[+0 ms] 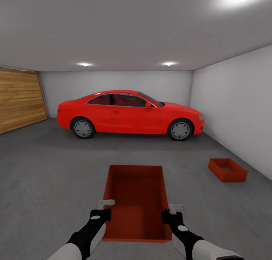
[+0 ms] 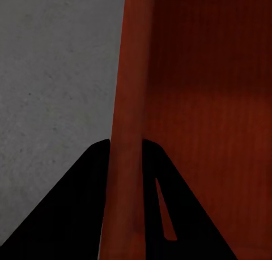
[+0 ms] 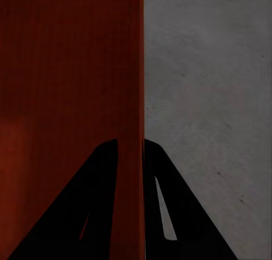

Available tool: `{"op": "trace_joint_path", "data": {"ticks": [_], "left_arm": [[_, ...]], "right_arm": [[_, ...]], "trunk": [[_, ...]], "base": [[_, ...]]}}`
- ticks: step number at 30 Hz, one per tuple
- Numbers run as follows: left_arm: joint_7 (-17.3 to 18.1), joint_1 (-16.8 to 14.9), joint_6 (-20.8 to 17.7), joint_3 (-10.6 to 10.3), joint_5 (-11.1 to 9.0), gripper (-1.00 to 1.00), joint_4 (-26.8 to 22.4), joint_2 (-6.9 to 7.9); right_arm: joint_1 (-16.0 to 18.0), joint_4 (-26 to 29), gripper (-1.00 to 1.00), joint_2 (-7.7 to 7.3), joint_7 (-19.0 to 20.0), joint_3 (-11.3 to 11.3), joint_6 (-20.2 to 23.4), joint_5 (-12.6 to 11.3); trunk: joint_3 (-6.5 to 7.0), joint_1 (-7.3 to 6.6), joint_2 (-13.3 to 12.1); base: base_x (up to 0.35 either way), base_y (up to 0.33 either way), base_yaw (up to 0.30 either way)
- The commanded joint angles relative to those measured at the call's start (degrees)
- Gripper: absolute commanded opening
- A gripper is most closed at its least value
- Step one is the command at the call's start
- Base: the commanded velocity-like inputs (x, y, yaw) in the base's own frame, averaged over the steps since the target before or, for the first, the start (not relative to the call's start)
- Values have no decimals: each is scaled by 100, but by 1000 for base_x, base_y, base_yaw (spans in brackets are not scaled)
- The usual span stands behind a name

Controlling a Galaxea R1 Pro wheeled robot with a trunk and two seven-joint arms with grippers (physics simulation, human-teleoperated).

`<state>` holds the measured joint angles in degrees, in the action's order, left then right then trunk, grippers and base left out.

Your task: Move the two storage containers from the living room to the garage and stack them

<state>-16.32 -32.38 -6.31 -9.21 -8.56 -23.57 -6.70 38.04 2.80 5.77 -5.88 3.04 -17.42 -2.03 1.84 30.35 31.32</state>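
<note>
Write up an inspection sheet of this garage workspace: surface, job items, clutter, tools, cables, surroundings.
Surface: dark grey speckled concrete floor, bare around the robot.
Job's things: one orange-red ribbed plastic bin held up in front of the robot by its two side walls; a second orange-red plastic bin sits on the floor ahead to the right, near the pale grey side wall. Not yet stacked.
Clutter: nothing seen.
Tools: left tool shut on the held bin's left wall, a finger on each side; right tool shut likewise on its right wall.
Cables: nothing seen.
Surroundings: red car parked side-on ahead; wood-panelled door at left; ceiling spotlights lit.
</note>
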Motion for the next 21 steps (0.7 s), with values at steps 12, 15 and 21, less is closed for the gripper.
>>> {"op": "trace_joint_path", "data": {"ticks": [12,15,21], "left_arm": [[-64,-2,-36,104,-76,-100,1,11],[-64,0,-36,104,-76,-100,1,11],[-64,-1,-36,104,-76,-100,1,11]], "right_arm": [[1,9,-100,-58,7,-58,-367,-43],[1,8,-100,-58,7,-58,-367,-43],[1,6,-100,-58,7,-58,-368,-43]], "trunk": [[-1,5,3],[-1,5,3],[-1,5,3]], "base": [[321,0,0],[321,0,0],[321,0,0]]}}
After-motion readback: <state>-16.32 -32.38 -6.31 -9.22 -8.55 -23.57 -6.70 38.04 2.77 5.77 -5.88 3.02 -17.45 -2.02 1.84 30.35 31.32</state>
